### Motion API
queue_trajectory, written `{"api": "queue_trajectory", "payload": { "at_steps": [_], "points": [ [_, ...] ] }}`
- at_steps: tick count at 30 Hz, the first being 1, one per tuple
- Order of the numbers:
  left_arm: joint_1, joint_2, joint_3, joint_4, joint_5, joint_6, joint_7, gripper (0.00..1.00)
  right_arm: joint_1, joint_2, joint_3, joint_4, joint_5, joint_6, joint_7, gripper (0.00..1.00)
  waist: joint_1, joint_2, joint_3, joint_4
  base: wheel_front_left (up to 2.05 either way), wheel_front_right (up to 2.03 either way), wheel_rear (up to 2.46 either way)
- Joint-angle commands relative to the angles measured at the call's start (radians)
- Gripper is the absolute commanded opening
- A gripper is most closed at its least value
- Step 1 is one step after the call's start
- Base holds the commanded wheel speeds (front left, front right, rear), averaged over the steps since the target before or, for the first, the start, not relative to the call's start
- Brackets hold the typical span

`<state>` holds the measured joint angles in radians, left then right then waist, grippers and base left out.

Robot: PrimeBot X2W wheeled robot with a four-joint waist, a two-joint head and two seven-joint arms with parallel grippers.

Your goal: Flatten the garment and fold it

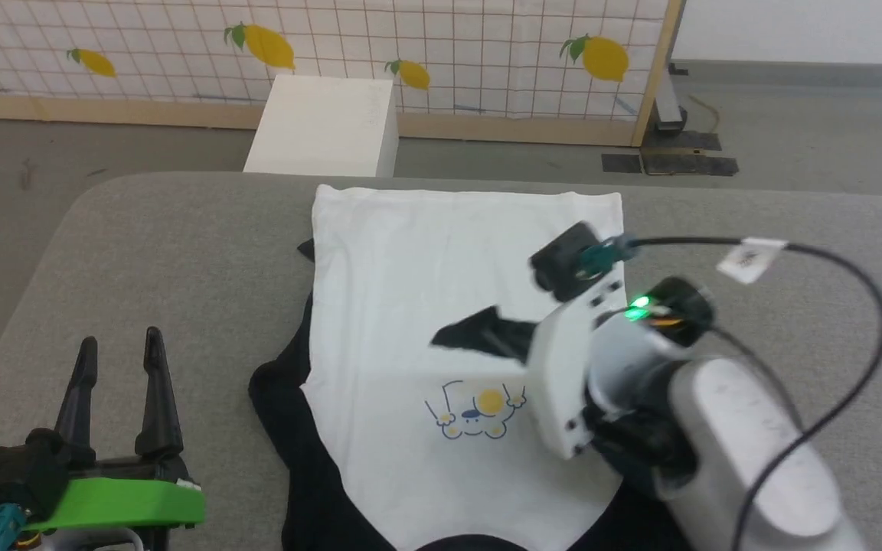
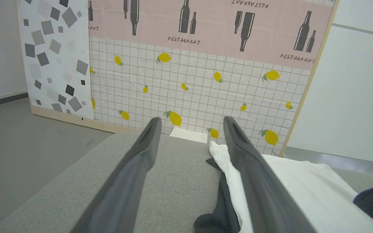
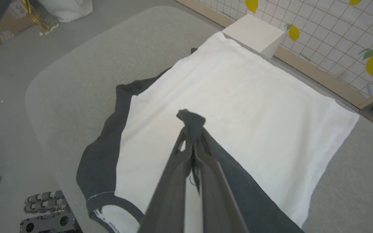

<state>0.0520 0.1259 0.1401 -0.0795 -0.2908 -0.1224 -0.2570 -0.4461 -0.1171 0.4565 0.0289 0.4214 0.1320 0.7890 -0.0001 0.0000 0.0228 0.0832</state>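
The garment (image 1: pixel 426 260) lies on the grey padded table (image 1: pixel 142 252), its white body spread flat with the hem toward the far edge. The yellow-and-blue print (image 1: pixel 475 409) faces up, and the left black sleeve (image 1: pixel 280 390) bunches beside the body. My right gripper (image 1: pixel 465 335) is over the middle of the white body, shut on the cuff of the other black sleeve (image 3: pixel 191 118). That sleeve trails back across the white cloth (image 3: pixel 244 94). My left gripper (image 1: pixel 119 360) stands open left of the garment, nothing between its fingers (image 2: pixel 141 155). The garment's edge (image 2: pixel 296 181) lies to its right.
A white box (image 1: pixel 326 126) stands on the floor just past the table's far edge. Behind it is a lemon-print screen (image 1: pixel 487 46). A black cable (image 1: pixel 831 256) loops over my right arm. Metal parts (image 3: pixel 44 207) lie on the floor beside the table.
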Motion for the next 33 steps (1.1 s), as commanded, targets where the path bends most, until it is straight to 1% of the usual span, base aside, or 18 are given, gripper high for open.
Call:
{"api": "queue_trajectory", "payload": {
  "at_steps": [1, 3, 4, 8, 12, 16, 20, 21, 22, 26, 29, 31, 33],
  "points": [
    [0.011, -0.003, -0.005, 0.001, -0.005, 0.002, -0.002, 1.00, -0.010, 0.019, 0.016, 0.036, 0.009, -0.001, -0.031, 0.00, 0.0001, 0.0000, 0.012, 0.011, 0.00, 0.00, 0.00],
    [0.007, -0.003, -0.008, 0.002, -0.007, 0.003, -0.002, 1.00, -0.025, 0.041, 0.055, 0.097, 0.013, -0.001, -0.070, 0.00, 0.0001, 0.0000, 0.024, 0.023, 0.00, 0.00, 0.00],
    [-0.001, -0.004, -0.013, 0.005, -0.009, 0.003, -0.002, 1.00, -0.038, 0.056, 0.083, 0.152, 0.025, -0.001, -0.111, 0.00, 0.0001, 0.0000, 0.038, 0.036, 0.00, 0.00, 0.00],
    [-0.017, -0.007, -0.023, 0.016, -0.018, 0.002, -0.003, 1.00, -0.063, 0.066, 0.172, 0.247, 0.064, -0.001, -0.163, 0.00, 0.0001, 0.0000, 0.066, 0.065, 0.00, 0.00, 0.00],
    [-0.030, -0.008, -0.036, 0.032, -0.026, 0.000, -0.004, 1.00, -0.074, 0.066, 0.282, 0.304, 0.146, -0.001, -0.205, 0.00, 0.0001, 0.0000, 0.088, 0.092, 0.00, 0.00, 0.00],
    [-0.036, -0.009, -0.044, 0.047, -0.030, -0.002, -0.004, 1.00, -0.077, 0.067, 0.374, 0.353, 0.202, -0.001, -0.222, 0.00, 0.0001, 0.0000, 0.098, 0.107, 0.00, 0.00, 0.00],
    [-0.040, -0.009, -0.047, 0.054, -0.032, -0.003, -0.004, 1.00, -0.086, 0.067, 0.425, 0.408, 0.225, -0.001, -0.248, 0.00, 0.0001, 0.0000, 0.102, 0.113, 0.00, 0.00, 0.00],
    [-0.041, -0.008, -0.047, 0.055, -0.033, -0.003, -0.004, 1.00, -0.086, 0.067, 0.427, 0.416, 0.236, -0.001, -0.258, 0.09, 0.0001, 0.0000, 0.103, 0.113, 0.00, 0.00, 0.00],
    [-0.042, -0.008, -0.047, 0.056, -0.033, -0.004, -0.004, 1.00, -0.090, 0.067, 0.434, 0.423, 0.247, -0.001, -0.268, 1.00, 0.0001, 0.0000, 0.102, 0.112, 0.00, 0.00, 0.00],
    [-0.038, -0.005, -0.046, 0.064, -0.036, -0.004, -0.005, 1.00, -0.104, 0.067, 0.422, 0.412, 0.357, -0.001, -0.301, 1.00, 0.0001, 0.0000, 0.095, 0.097, 0.00, 0.00, 0.00],
    [-0.031, -0.002, -0.044, 0.067, -0.036, -0.005, -0.005, 1.00, -0.137, 0.067, 0.373, 0.395, 0.417, -0.001, -0.356, 1.00, 0.0001, 0.0000, 0.085, 0.076, 0.00, 0.00, 0.00],
    [-0.027, -0.001, -0.042, 0.068, -0.036, -0.005, -0.005, 1.00, -0.163, 0.067, 0.323, 0.389, 0.429, -0.001, -0.401, 1.00, 0.0001, 0.0000, 0.080, 0.060, 0.00, 0.00, 0.00],
    [-0.023, 0.000, -0.038, 0.068, -0.037, -0.004, -0.005, 1.00, -0.190, 0.067, 0.257, 0.397, 0.400, -0.001, -0.455, 1.00, 0.0001, 0.0000, 0.075, 0.042, 0.00, 0.00, 0.00]
  ]
}}
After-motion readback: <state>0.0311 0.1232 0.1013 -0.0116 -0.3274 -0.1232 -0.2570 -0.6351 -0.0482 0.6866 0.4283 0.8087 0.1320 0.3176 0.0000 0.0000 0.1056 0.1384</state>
